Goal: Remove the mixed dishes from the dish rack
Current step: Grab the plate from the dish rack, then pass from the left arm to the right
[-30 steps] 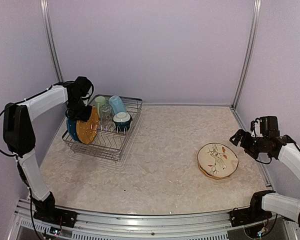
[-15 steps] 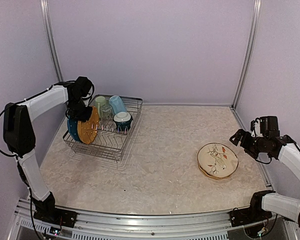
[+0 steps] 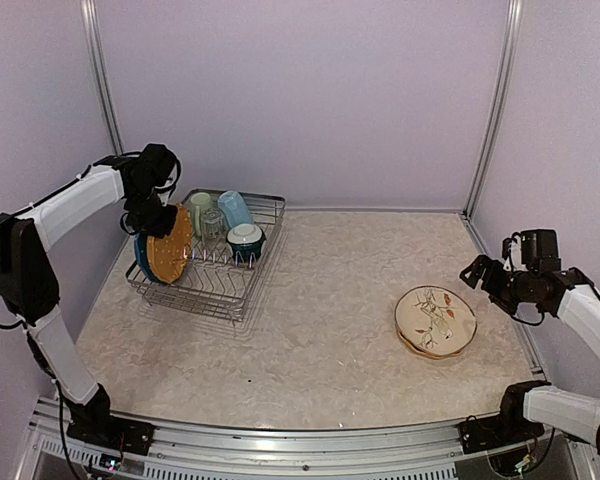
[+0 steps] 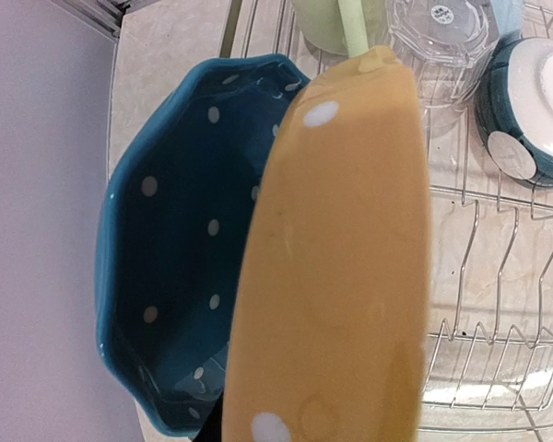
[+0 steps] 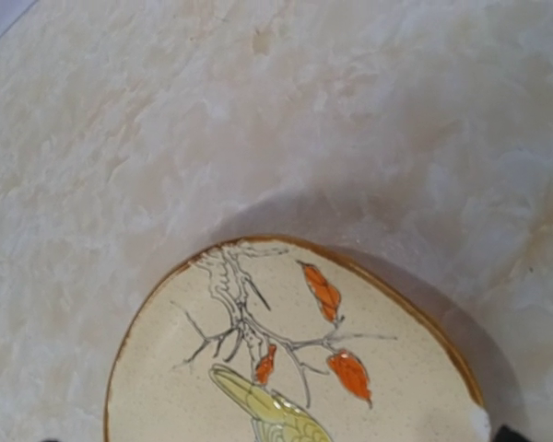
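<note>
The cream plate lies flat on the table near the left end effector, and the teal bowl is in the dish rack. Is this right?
Not quite. In the top external view the cream plate lies flat on the table near the right end effector, not the left. The teal bowl is in the dish rack.

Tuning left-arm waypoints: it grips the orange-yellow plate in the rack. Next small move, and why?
Probably lift straight up: the left end effector holds the orange-yellow plate on edge, its lower edge down in the dish rack, the blue plate right beside it.
</note>
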